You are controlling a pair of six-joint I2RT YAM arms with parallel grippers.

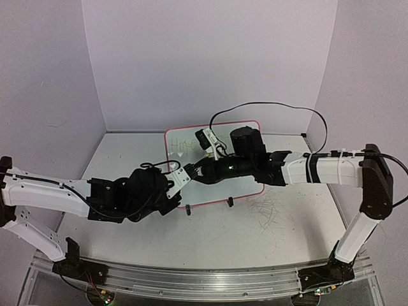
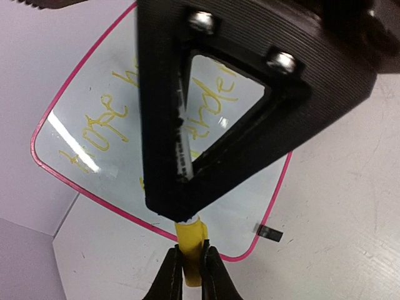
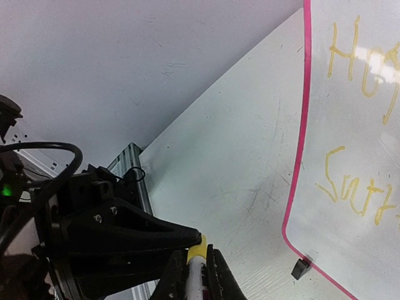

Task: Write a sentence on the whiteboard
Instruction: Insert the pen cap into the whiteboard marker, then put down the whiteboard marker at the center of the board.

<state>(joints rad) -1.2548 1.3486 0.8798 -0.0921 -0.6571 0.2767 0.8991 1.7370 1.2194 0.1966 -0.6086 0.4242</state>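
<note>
The whiteboard [image 1: 245,186] stands on the table, pink-framed, with the yellow sentence [image 1: 185,148] on its upper left part. Both grippers meet in front of its lower left corner. My left gripper [image 2: 192,253] is shut on the yellow cap [image 2: 190,237] of a marker. My right gripper [image 3: 197,256] is shut on the marker's white barrel [image 3: 195,278], with the cap [image 3: 196,252] showing just beyond its fingertips. In the left wrist view the right gripper's black finger [image 2: 162,125] covers part of the sentence [image 2: 109,122] on the whiteboard [image 2: 237,206]. The right wrist view shows the sentence [image 3: 356,187] on the whiteboard [image 3: 337,244].
A black clip foot [image 2: 270,234] sits at the board's lower edge, also a clip foot [image 3: 300,267]. Grey scratch marks [image 1: 268,210] cover the table right of the board. A black cable [image 1: 274,108] arcs above the right arm. A metal rail [image 1: 204,280] runs along the front edge.
</note>
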